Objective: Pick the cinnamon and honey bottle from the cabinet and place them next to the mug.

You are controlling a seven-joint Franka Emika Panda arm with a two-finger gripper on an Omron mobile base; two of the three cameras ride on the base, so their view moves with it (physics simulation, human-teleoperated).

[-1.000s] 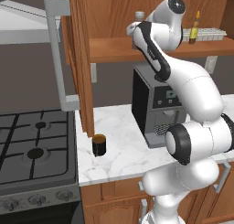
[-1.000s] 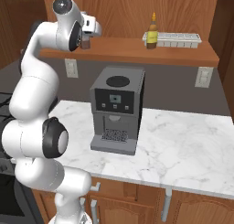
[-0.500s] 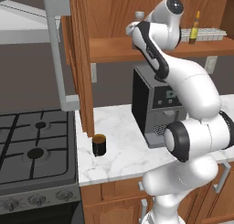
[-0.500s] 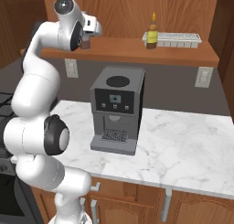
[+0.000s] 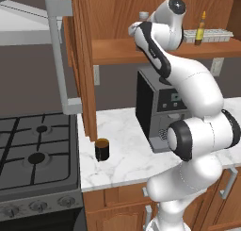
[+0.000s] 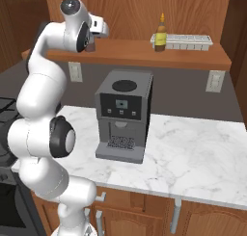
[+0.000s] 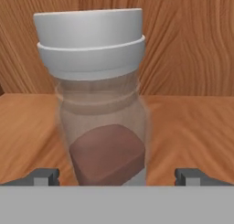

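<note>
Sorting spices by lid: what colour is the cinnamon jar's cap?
Light grey cap on the cinnamon jar, clearest in the hand view.

Cinnamon jar [image 7: 101, 122]: clear, brown powder low inside, grey cap, upright on cabinet [image 7: 192, 127] shelf, right in front of claw [image 7: 116, 175], between its spread fingertips. Honey bottle [image 6: 160, 33]: amber, orange tip, upright, same shelf, well off to claw's side. Mug [image 5: 102, 149]: dark, gold rim, upright, far below claw.

Clear gaps between cinnamon [image 7: 98, 104] and both fingers [image 7: 43, 176]; cabinet [image 7: 183, 40] back close behind.
</note>
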